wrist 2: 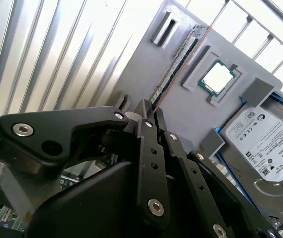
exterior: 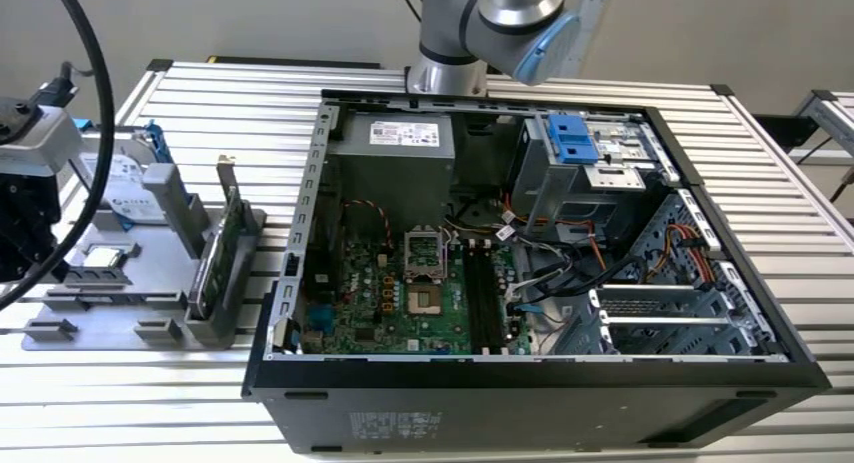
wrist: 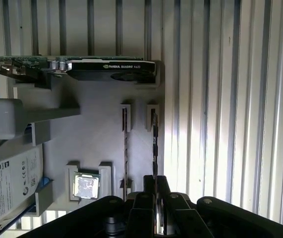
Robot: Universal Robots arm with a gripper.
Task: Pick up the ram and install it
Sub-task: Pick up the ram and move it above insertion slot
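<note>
The ram [wrist 2: 178,62] is a thin dark stick held in my gripper above the grey holder tray [wrist 2: 181,114]. In the first wrist view the ram [wrist: 154,144] runs straight toward my gripper [wrist: 155,181]. My black gripper [wrist 2: 150,111] is over the ram's near end, and its two fingers are pressed together around that end. The stick is out of its tray slot. In the exterior view my wrist [exterior: 27,213] hangs over the tray [exterior: 94,318] at the exterior view's left.
On the tray sit a processor chip [wrist 2: 219,78], a silver hard drive [wrist 2: 265,144] and a green graphics card [wrist: 106,69]. A second narrow slot [wrist: 125,148] runs beside the ram's empty slot. The open computer case [exterior: 534,283], with motherboard memory slots [exterior: 483,293], lies at the exterior view's right of the tray.
</note>
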